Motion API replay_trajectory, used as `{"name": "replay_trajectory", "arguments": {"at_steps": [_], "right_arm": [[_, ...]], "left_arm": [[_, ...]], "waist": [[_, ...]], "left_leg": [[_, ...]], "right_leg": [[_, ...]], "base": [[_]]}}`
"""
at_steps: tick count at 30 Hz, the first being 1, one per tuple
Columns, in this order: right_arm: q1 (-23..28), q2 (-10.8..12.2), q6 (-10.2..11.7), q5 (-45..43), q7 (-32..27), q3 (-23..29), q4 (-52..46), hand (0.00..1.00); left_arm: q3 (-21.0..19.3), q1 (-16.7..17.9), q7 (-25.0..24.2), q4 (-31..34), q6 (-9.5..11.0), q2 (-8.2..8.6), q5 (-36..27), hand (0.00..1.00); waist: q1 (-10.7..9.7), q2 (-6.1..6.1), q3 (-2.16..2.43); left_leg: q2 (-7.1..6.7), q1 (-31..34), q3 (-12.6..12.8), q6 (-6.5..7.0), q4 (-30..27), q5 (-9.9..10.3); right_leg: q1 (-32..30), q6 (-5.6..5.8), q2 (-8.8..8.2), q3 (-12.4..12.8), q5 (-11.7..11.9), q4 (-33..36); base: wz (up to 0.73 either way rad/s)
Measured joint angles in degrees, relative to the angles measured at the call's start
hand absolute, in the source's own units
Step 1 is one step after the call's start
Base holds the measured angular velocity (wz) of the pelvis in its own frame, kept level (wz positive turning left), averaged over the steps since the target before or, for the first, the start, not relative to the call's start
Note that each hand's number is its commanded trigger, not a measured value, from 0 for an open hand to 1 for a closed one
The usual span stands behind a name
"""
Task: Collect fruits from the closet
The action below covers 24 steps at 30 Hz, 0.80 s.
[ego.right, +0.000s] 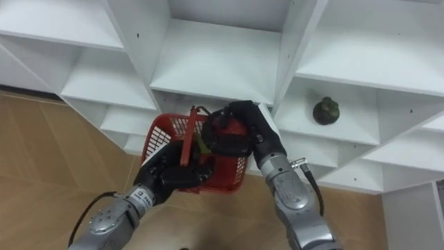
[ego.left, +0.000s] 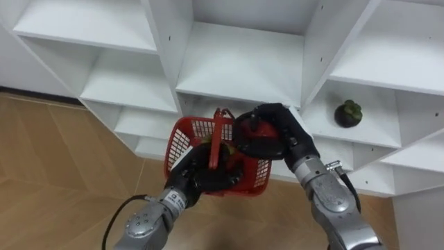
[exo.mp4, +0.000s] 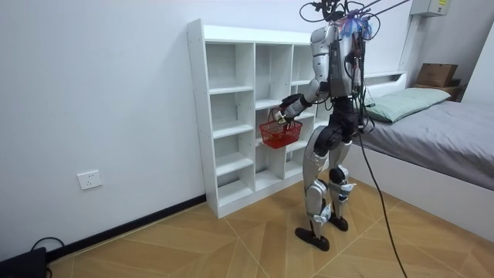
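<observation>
- The right hand (ego.left: 283, 130) is seen closed round a dark red fruit (ego.left: 250, 133); its fingers are curled over the fruit from above and the fruit is gripped against the palm.
- The fruit is round and smooth-skinned, and it is held just above the open top of the red basket (ego.left: 182, 140), at the basket's right end.
- The left hand (ego.left: 201, 171) is clenched on the basket's raised handle (ego.left: 218, 133), and the basket is carried in the air by it.
- The basket is made of plastic lattice with a solid rim; its long axis is laid roughly left to right, and the flat handle is raised nearly upright.
- A yellowish-green piece (ego.right: 201, 144) is seen inside the basket; its kind cannot be told.
- A second, dark green fruit (ego.left: 348, 113) is found on a shelf board of the white closet (ego.left: 236, 66), in the compartment to the right of the basket, near the board's middle and apart from its edges.
- It is round, with a leafy cap turned upward.
- In the room view the robot is shown standing upright before the closet, with the basket held at waist height.
</observation>
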<state>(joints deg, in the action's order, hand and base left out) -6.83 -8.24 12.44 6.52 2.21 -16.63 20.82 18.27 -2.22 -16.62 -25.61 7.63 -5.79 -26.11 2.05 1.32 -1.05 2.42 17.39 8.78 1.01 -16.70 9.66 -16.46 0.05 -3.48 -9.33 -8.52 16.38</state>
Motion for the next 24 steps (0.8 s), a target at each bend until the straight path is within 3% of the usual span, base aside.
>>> {"name": "replay_trajectory", "arguments": {"at_steps": [6, 18, 19, 22, 23, 24], "right_arm": [[0.2, -0.3, 0.0, 0.2, 1.7, 0.0, -1.1, 1.00], [1.0, 0.0, 0.0, 0.1, 2.3, 0.0, -1.4, 0.98], [1.2, 0.0, 0.0, 0.4, 2.3, 0.1, -1.4, 0.77], [1.3, -0.1, 0.0, 1.3, 2.4, 0.1, -1.4, 0.47], [1.3, -0.1, 0.0, 1.5, 2.4, 0.2, -1.4, 0.13], [1.3, 0.0, 0.0, 2.2, 2.6, 0.3, -1.4, 0.04]], "left_arm": [[1.2, 0.1, -2.7, 1.0, 0.0, -0.38, -3.1, 1.00], [2.6, 0.9, -2.8, 2.5, -0.2, -0.34, -3.7, 1.00], [2.7, 1.0, -2.8, 2.5, -0.2, -0.36, -3.7, 1.00], [2.7, 1.0, -2.9, 2.6, -0.2, -0.37, -3.8, 1.00], [2.7, 1.0, -2.9, 2.7, -0.2, -0.37, -3.9, 1.00], [2.9, 1.0, -3.2, 2.7, -0.2, -0.37, -4.6, 1.00]], "waist": [[-0.5, -0.52, 0.14], [-2.0, -0.84, 0.23], [-2.0, -0.85, 0.22], [-2.0, -0.88, 0.20], [-2.0, -0.88, 0.20], [-2.0, -0.88, 0.20]], "left_leg": [[0.04, -0.1, 0.5, 0.01, 0.0, 0.0], [0.10, -1.4, 0.5, 0.01, 0.0, 0.0], [0.13, -1.6, 0.5, 0.01, 0.0, 0.0], [0.16, -2.0, 0.5, 0.01, 0.1, 0.0], [0.16, -2.0, 0.5, 0.01, 0.1, 0.0], [0.15, -2.1, 0.6, 0.01, 0.0, 0.0]], "right_leg": [[-0.3, 0.00, -0.14, -0.2, 0.0, 0.5], [1.0, -0.04, -0.04, -0.1, 0.0, 0.3], [1.2, -0.04, -0.01, 0.0, 0.0, 0.3], [1.5, -0.04, 0.04, 0.1, 0.0, 0.3], [1.5, -0.05, 0.05, 0.3, 0.0, 0.3], [1.5, -0.05, 0.10, 0.7, 0.0, 0.3]], "base": [[-0.05], [0.00], [0.00], [0.00], [0.00], [-0.03]]}}
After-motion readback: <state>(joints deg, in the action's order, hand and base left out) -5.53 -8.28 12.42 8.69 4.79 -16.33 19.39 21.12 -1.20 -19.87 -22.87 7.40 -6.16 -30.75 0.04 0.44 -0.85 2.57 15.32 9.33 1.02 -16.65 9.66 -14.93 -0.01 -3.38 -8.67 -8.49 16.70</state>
